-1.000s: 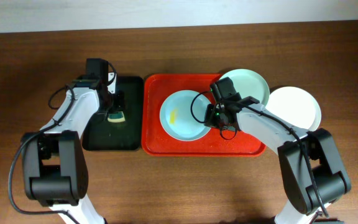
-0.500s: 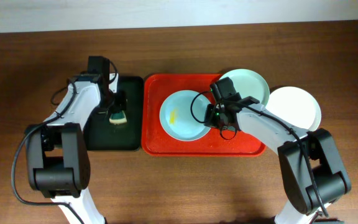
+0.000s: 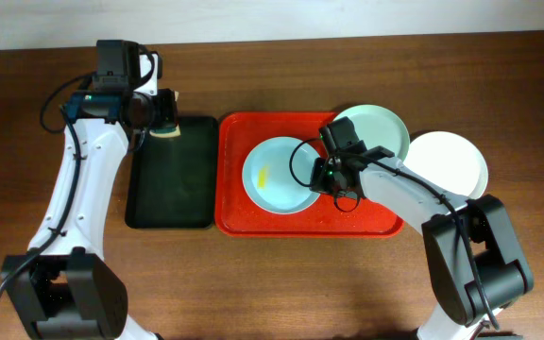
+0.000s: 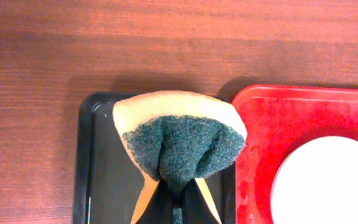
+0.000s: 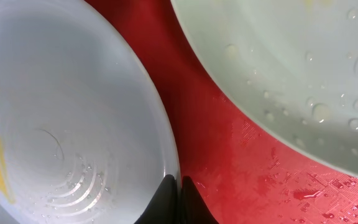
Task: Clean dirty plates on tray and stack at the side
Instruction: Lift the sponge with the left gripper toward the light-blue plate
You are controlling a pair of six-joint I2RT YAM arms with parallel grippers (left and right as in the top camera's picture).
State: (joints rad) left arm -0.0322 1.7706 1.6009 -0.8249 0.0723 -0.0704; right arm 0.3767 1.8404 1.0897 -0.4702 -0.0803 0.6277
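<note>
On the red tray [image 3: 253, 219] lies the pale blue plate [image 3: 281, 189] with a yellow smear [image 3: 265, 176]. My right gripper [image 3: 321, 181] is shut on its right rim, and the wrist view shows the fingers [image 5: 166, 193] pinching the edge of the blue plate [image 5: 61, 93]. The mint green plate [image 3: 378, 130] sits wet at the tray's back right corner, overhanging the rim. A white plate [image 3: 451, 162] rests on the table to the right of the tray. My left gripper [image 3: 162, 115] is shut on a yellow and green sponge [image 4: 179, 140], held above the back edge of the black tray [image 3: 168, 189].
The black tray [image 4: 98, 186] lies just left of the red tray [image 4: 272, 124], their edges almost touching. Water drops dot the mint plate [image 5: 291, 62] and the red tray [image 5: 241, 168]. Bare wooden table surrounds both trays.
My left arm has lifted the sponge off the black tray and swung it back toward the tray's far edge. The right arm and the plates have not moved.
</note>
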